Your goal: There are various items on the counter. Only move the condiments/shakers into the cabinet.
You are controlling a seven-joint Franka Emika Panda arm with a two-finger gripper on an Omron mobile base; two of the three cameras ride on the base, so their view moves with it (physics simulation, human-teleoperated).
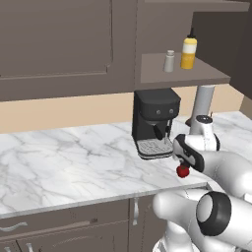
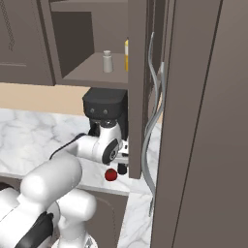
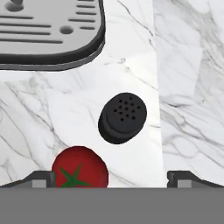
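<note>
Below, fingers spreading wide over dark shaker, red tomato sitting beside it, drip tray lying beyond on marble counter.

Stone, matt plastic, smooth fruit
Tabletop looks like polished veined marble; dark shaker has a matt perforated cap; tomato is smooth.

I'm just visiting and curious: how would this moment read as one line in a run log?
grey shaker, yellow bottle: on cabinet shelf | dark shaker: on counter, below pincer | pincer: open | red fruit: left alone
</note>
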